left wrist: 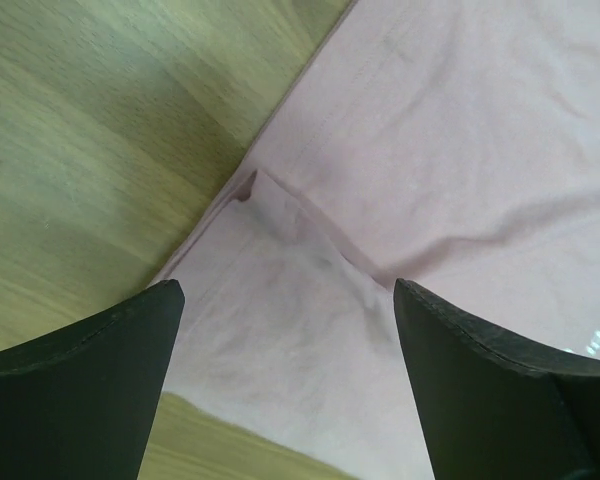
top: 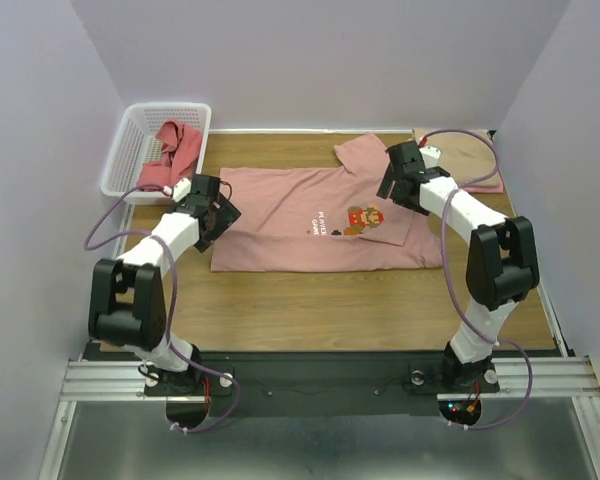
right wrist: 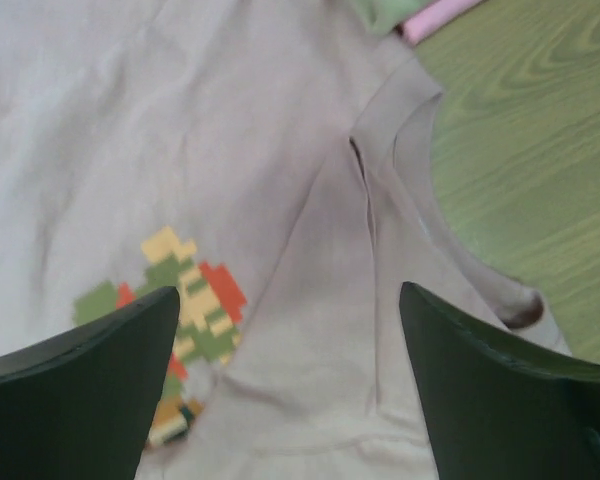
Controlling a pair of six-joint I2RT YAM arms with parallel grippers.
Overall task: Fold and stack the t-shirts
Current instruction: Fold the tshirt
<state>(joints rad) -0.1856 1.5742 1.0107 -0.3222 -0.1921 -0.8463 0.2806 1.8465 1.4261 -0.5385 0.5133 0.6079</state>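
- Wood-grain tabletop (top: 330,300), boxed in by pale lilac walls (top: 320,60) at back, L and R; metal rail (top: 330,378) along the near edge, by my arm bases.
- Dusty pink tee (top: 290,220) lies spread flat mid-tabletop, chest up, long axis running L–R. Collar (right wrist: 420,200) points R, hem points L.
- Pixel-character print (top: 365,217) and white text sit on the R half of the tee; one sleeve (top: 358,152) sticks out toward the back wall.
- My left tool (top: 215,215) hangs over the tee's hem end, fingers (left wrist: 90,390) spread wide, nothing between them; wrist cam shows a hem seam and bare wood just beside it.
- My right tool (top: 395,180) hangs over the collar end, also spread wide, gripping nothing; a flap of cloth lies folded in next to the print.
- White lattice basket (top: 128,150) in the far L corner holds a crumpled coral-red tee (top: 175,150), well apart from the pink one.
- Tan tee (top: 465,150) lies flat in the far R corner, near the collar.
- Open wood: a broad strip betw. the tee's near edge and the rail, plus a narrow strip along the back wall. Tee's R end stops well short of the R edge.
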